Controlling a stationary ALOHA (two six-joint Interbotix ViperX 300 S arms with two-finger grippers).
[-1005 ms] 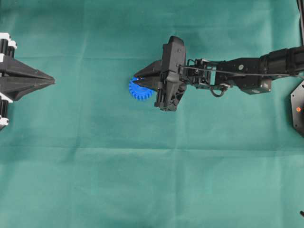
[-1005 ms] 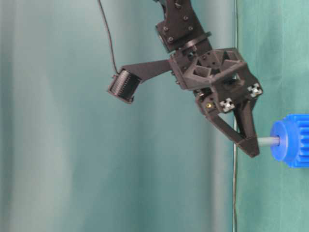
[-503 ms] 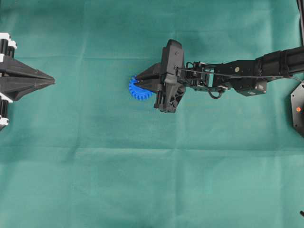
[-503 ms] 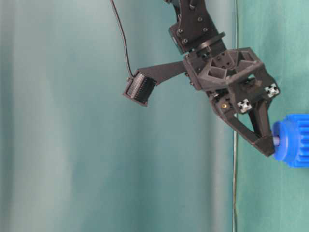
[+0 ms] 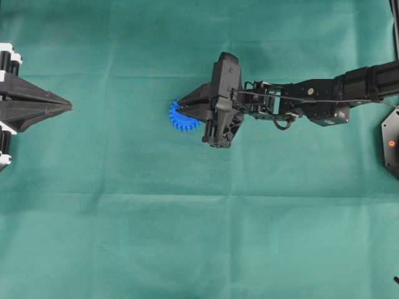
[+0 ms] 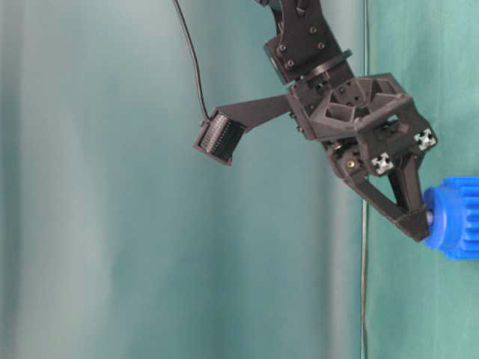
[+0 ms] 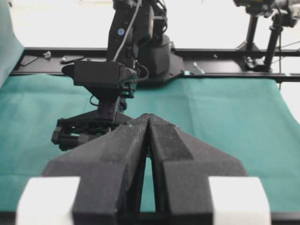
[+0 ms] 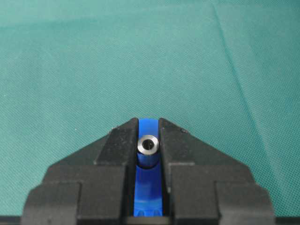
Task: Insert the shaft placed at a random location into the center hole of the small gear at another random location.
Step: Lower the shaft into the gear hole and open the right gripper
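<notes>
The small gear [image 5: 181, 121] lies flat on the green cloth, partly under my right gripper [image 5: 179, 107]. The right wrist view shows this gripper [image 8: 148, 121] shut on the shaft [image 8: 148, 144], whose shiny ring end faces the camera with the gear [image 8: 148, 180] right behind it. In the table-level view the gripper's tips [image 6: 420, 226] almost touch the gear's hub [image 6: 438, 218], and only a sliver of shaft [image 6: 429, 217] shows. The center hole is hidden by the shaft. My left gripper [image 5: 67, 106] is shut and empty at the left edge, as its own view [image 7: 149, 116] also shows.
Green cloth [image 5: 199, 237] covers the whole table. A black mount [image 5: 391, 142] sits at the right edge. The right arm [image 5: 312, 99] stretches in from the right. In the left wrist view a black rail [image 7: 225, 77] runs along the table's far side.
My right gripper has moved towards the gear with the shaft. The visible length of shaft between tips and hub has shrunk from a clear stub to almost nothing. The left arm has not moved.
</notes>
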